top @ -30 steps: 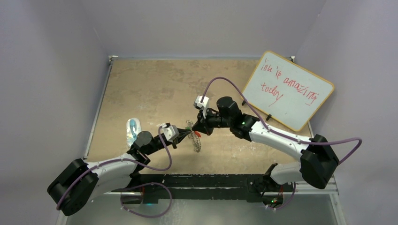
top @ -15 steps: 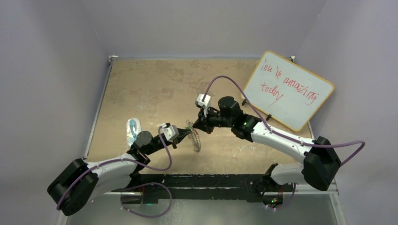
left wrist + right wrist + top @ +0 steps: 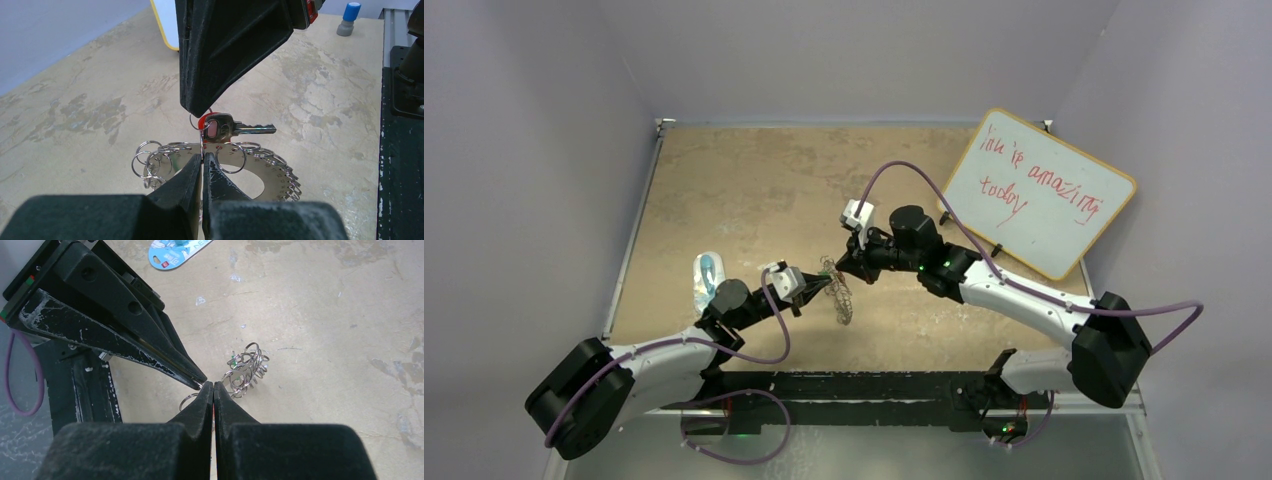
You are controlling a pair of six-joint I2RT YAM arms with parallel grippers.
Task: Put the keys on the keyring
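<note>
The red-headed key [image 3: 220,127] hangs blade sideways just above the keyring [image 3: 267,165], which hangs from the left tool. The right tool [image 3: 197,111] is clenched on the key's small wire ring. Meeting it tip to tip over the keyring, the left tool [image 3: 202,156] is clenched on a thin wire loop [image 3: 202,145].

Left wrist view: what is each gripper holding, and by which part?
Right gripper seems to pinch the small wire ring on the red-headed key, not its blade; left gripper, a loop of the keyring.

Robot lab cell: plain lilac walls [image 3: 544,150], scuffed tabletop [image 3: 754,190], handwritten whiteboard [image 3: 1039,195], bench-mounted arms [image 3: 1014,290].
</note>
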